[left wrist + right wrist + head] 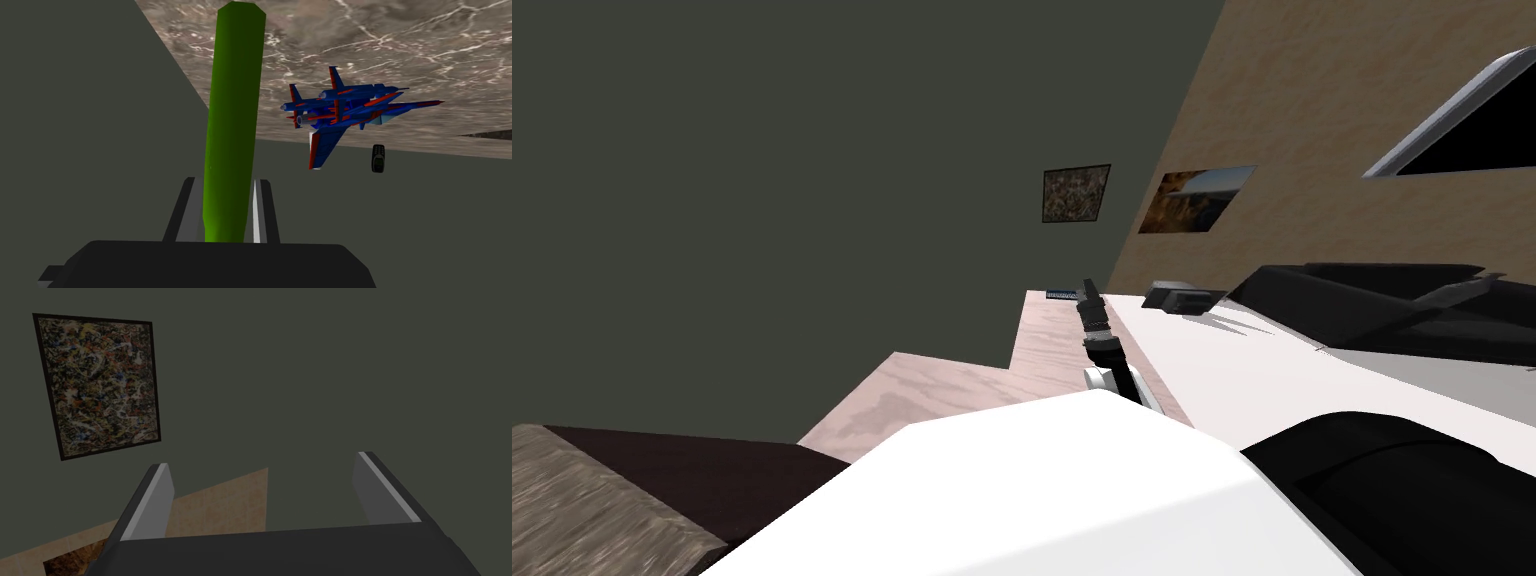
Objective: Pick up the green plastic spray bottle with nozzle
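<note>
The left gripper [226,180] is clamped on the green spray bottle [235,100]. Its two thin fingers [256,210] stand narrow and press the bottle's sides, one on each flank. In the left wrist view the bottle reads as a plain green column with a bevelled far end. It rises from between the fingers, close against the dark gripper body, and reaches well past the fingertips. Its near end is hidden behind the gripper body, so I cannot tell whether it rests on anything. Beyond the bottle and apart from it sits a blue and red toy jet [345,107], against the edge where a brown marbled surface [400,40] meets a dark grey-green plane [75,125]. Just beside the jet, a little nearer the gripper, is a small dark handset [378,158]. In the head view a slim dark forearm [1097,325] reaches away from me over a pale wood-grained surface [952,390]. At the far end of that surface, just left of the forearm's tip, lies a small blue thing [1060,294], too small to name. To the right of the forearm a dark boxy shape [1182,297] sits at the far edge of a white surface [1232,370]; I cannot tell what it is. The right gripper [262,460] is empty, with its fingers spread wide apart, facing a wall.
</note>
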`<state>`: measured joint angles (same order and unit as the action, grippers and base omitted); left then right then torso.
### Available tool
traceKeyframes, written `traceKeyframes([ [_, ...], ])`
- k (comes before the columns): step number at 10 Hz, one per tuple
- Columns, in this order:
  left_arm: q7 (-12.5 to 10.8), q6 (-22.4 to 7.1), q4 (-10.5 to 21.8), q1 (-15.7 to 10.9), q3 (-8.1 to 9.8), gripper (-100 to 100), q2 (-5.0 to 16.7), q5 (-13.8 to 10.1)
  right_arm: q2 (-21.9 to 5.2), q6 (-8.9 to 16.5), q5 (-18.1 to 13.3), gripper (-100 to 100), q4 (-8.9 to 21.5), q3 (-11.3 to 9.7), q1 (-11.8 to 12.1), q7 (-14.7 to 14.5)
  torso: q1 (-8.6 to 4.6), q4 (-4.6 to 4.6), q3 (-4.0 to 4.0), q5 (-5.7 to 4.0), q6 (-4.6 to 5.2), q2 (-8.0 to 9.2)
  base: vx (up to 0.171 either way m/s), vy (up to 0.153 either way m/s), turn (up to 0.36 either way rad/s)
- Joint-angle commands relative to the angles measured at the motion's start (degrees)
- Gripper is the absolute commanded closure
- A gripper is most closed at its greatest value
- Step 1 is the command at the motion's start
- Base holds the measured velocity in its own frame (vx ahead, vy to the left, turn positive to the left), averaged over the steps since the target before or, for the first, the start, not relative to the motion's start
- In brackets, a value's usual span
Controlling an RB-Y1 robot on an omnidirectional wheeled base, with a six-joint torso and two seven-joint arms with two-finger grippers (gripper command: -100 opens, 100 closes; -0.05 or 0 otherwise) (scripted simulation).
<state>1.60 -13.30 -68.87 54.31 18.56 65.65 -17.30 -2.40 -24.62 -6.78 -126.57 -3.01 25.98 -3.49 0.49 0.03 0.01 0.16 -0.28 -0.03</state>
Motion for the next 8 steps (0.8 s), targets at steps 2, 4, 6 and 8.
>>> traceKeyframes([
  [2,0.13,-0.91,-3.50,2.61,1.33,100,-1.61,2.43,0.00,0.00,0.00,0,0.00,0.00,-0.01,0.00,0.14,-0.01,-0.04,0.04,0.16,-0.06,0.102,0.090,0.274],
  [4,0.13,-0.91,-6.18,2.61,1.33,100,-1.61,2.43,0.00,0.00,0.00,0,0.00,-0.01,-0.01,0.00,0.22,-0.04,-0.15,0.23,0.30,-0.25,0.086,0.047,0.092],
  [6,0.29,-1.37,-10.42,4.35,2.36,100,-2.94,4.38,0.00,0.00,0.00,0,0.00,0.00,0.00,0.00,0.32,-0.05,-0.16,0.29,0.23,-0.28,0.092,0.060,0.229],
  [8,0.45,-1.82,-14.53,6.09,3.39,100,-4.26,6.33,0.00,0.00,0.00,0,0.00,0.00,0.00,0.00,0.40,-0.07,-0.20,0.31,0.21,-0.32,0.114,0.061,0.231],
])
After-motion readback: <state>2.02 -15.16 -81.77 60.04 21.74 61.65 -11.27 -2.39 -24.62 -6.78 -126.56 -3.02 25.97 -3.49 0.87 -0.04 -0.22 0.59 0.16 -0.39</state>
